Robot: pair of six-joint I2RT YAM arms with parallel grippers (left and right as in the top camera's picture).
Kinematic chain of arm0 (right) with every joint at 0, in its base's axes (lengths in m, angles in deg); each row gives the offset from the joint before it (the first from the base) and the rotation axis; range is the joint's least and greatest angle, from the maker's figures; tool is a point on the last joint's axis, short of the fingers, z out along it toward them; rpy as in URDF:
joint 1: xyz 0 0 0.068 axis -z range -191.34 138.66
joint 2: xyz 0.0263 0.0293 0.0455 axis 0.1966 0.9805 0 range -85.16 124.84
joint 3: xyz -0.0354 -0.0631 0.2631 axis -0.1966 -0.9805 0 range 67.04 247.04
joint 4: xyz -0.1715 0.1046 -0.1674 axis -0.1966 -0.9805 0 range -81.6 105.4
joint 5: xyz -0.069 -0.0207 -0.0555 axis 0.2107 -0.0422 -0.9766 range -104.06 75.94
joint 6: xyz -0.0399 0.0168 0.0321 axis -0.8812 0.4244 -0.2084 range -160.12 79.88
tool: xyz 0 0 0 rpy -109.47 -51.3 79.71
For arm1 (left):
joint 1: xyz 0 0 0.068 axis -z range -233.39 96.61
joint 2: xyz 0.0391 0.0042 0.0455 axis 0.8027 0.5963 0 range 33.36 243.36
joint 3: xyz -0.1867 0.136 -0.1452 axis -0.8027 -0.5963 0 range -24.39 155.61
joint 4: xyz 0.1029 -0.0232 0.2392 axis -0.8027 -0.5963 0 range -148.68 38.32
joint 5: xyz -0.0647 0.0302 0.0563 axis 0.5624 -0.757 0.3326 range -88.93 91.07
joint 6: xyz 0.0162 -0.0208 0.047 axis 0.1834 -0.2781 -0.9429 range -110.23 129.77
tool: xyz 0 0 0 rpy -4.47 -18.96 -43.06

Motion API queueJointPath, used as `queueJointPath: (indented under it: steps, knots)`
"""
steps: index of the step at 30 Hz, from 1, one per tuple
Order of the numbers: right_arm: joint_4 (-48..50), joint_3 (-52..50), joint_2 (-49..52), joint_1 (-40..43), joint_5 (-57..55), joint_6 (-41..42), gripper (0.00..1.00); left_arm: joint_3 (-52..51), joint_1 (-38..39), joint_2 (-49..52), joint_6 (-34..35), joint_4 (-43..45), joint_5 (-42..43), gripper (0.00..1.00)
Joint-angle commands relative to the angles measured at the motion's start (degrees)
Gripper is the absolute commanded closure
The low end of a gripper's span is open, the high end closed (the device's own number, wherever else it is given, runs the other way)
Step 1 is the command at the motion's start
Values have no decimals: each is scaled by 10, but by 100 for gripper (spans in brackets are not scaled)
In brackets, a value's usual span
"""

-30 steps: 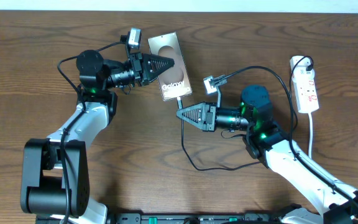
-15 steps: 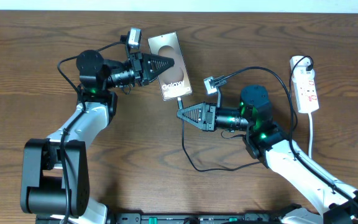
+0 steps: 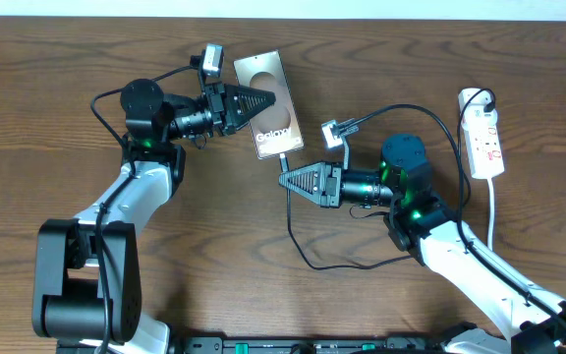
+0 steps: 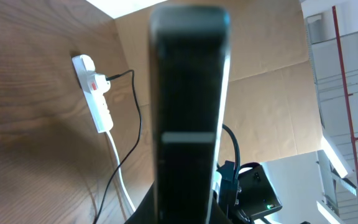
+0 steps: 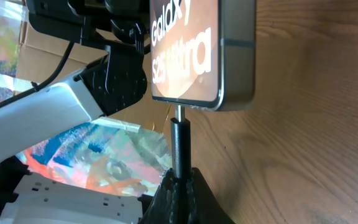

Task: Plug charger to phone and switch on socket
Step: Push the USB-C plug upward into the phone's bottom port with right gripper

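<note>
My left hand (image 3: 269,99) is pinching the phone (image 3: 281,128) at 12 o'clock well above the tabletop (image 3: 224,265). My right hand (image 3: 285,182) is pinching the charger (image 5: 179,140), with its tip touching the phone's lower edge.

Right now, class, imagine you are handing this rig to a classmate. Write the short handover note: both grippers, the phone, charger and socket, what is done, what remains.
Left gripper: shut on the phone, gripping its side edge.
Right gripper: shut on the charger plug, with its tip at the phone's bottom port and some bare metal showing.
Socket: lies far right, untouched, and the charger's cable runs into its far end.
Done: plug lined up, perhaps partly in.
Left: seat the plug fully, then switch on the socket.
</note>
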Motion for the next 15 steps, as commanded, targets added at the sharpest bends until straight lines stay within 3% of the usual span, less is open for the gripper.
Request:
queueJointPath:
  steps: [1, 15]
  knots:
    - [4, 6, 0, -3, 7, 3, 99, 8, 0, -4, -3, 8, -3, 92]
    - [0, 6, 0, -2, 6, 14, 99, 8, 0, -4, -3, 8, -1, 93]
